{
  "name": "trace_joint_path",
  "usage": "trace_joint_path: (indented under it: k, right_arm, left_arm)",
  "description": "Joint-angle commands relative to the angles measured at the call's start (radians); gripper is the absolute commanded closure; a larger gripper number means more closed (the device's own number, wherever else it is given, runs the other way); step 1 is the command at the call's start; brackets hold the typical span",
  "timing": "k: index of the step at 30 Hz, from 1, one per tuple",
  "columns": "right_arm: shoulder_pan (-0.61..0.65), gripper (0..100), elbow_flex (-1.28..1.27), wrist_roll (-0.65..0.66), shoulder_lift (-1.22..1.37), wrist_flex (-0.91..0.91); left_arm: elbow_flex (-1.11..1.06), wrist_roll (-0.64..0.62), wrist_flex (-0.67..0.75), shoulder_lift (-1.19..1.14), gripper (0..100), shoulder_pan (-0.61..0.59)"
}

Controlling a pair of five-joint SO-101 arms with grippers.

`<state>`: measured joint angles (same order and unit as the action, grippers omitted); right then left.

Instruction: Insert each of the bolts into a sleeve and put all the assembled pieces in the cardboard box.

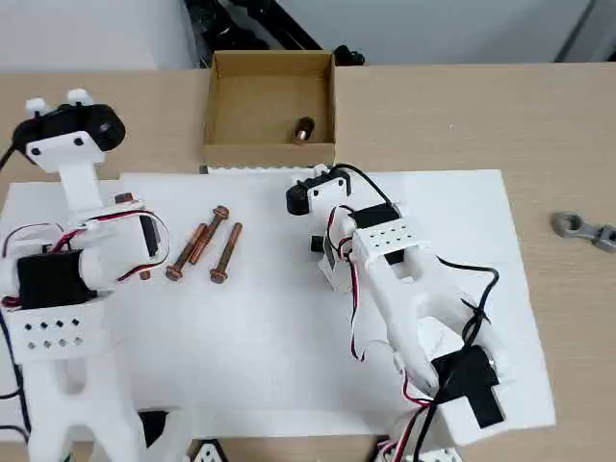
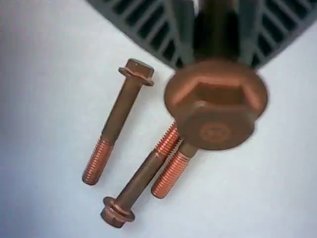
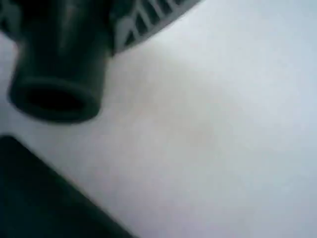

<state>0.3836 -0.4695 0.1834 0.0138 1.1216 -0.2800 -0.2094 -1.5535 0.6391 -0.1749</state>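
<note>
The left end effector [image 2: 216,34] is clamped on a bolt [image 2: 215,104], the right end effector [image 3: 69,25] on a sleeve [image 3: 54,94] with its bore exposed, presumably for mating.

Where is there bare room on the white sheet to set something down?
Widest: the white sheet between the two arms, toward their bases. Also the sheet's far right corner, beside the right arm. Crowded: around the loose bolts by the left arm.
</note>
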Motion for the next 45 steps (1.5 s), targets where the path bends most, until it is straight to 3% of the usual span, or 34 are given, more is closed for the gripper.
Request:
trace_joint_path:
  k: [1,12,21,26,32,38,45]
  right_arm:
    - [0.005,99.2,0.000,-0.023,-0.045,0.002]
    - [-0.019,99.5,0.000,0.006,-0.621,0.065]
    - [-0.044,99.5,-0.009,0.002,-1.059,0.065]
    - [-0.050,99.5,-0.095,0.003,-1.236,0.067]
    - [-0.143,99.5,-0.264,-0.003,-1.417,0.061]
    - [-0.153,99.5,-0.614,-0.109,-1.524,-0.130]
    - [0.030,99.5,-0.847,-0.120,-1.580,-0.406]
  left_arm:
    - [0.005,0.002,0.006,0.035,100,-0.002]
    - [0.012,0.028,0.014,0.035,100,-0.002]
    - [0.012,0.023,0.098,0.034,100,0.006]
    - [0.010,0.026,0.163,0.026,100,0.005]
    - [0.010,0.023,0.262,0.028,100,0.008]
    - [0.005,0.008,0.347,0.028,100,0.061]
    - [0.004,-0.043,0.414,0.034,100,0.124]
